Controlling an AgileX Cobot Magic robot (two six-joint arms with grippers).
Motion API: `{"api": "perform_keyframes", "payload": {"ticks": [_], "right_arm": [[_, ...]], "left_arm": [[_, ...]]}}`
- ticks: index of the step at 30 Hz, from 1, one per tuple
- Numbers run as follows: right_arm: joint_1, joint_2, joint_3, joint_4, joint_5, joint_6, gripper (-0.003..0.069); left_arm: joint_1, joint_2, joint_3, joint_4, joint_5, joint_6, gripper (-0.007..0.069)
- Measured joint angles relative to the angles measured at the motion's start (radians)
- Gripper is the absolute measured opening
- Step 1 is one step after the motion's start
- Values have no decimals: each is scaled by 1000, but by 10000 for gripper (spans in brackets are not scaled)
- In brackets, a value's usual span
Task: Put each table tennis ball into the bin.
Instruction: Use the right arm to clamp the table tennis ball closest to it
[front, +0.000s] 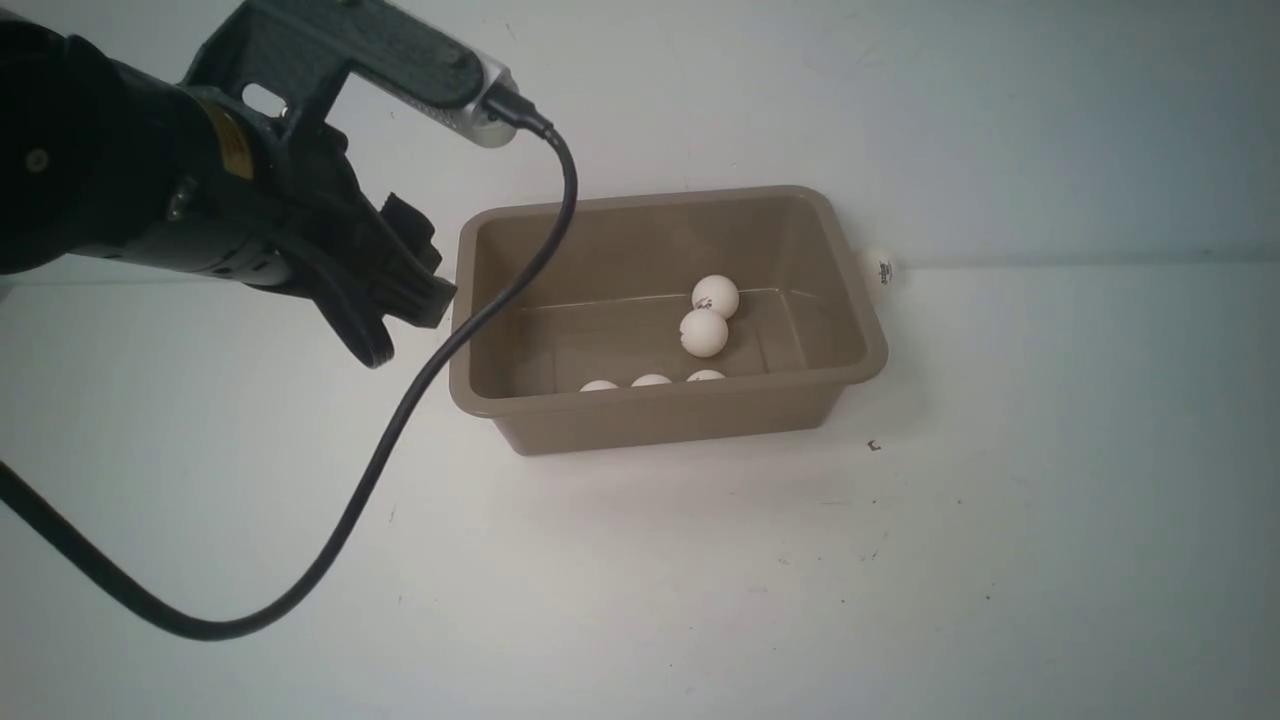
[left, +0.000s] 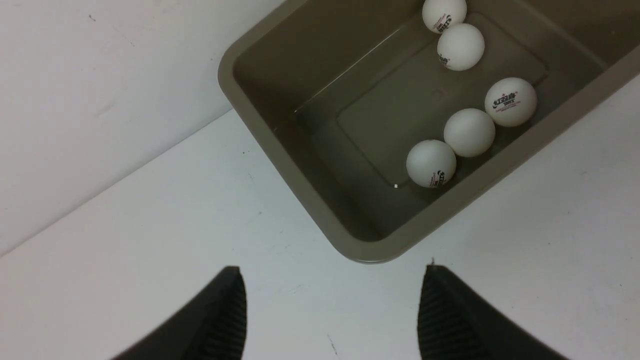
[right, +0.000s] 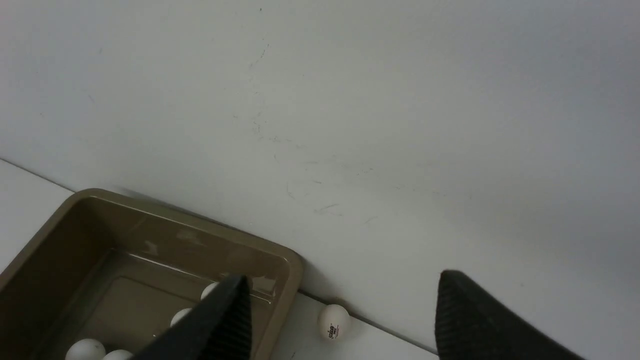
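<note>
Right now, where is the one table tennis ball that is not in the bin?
In the front view, the table tennis ball lies on the table just outside the bin's far right corner, by the wall.

The left arm (front: 90, 170) is showing black casing and a yellow label (front: 232, 140); a black cable (front: 210, 628) is trailing from its silver camera (front: 490, 100) (bracket-mounted); the left pincer (left: 332, 280) is showing ribbed fingers (left: 225, 315).

Bin (front: 520, 425): uniform taupe-brown, inside and out. Table tennis balls (front: 704, 333): matte white; several carry a small printed logo in dark and red ink. Desk (front: 700, 580) and wall (front: 1000, 120): off-white with faint dark scuffs. Left gripper (left: 331, 272) and right gripper (right: 344, 277): black, jaws finely ribbed. Cable (front: 205, 630): black.
</note>
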Motion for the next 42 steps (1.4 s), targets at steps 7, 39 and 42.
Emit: {"api": "perform_keyframes", "payload": {"ticks": [7, 39, 42], "right_arm": [[0, 8, 0, -18, 0, 0, 452], [-2, 393, 5, -30, -6, -47, 452], [-4, 426, 6, 5, -27, -68, 454]], "left_arm": [[0, 0, 0, 0, 0, 0, 415], [0, 0, 0, -4, 25, -1, 415], [0, 0, 0, -4, 25, -1, 415]]}}
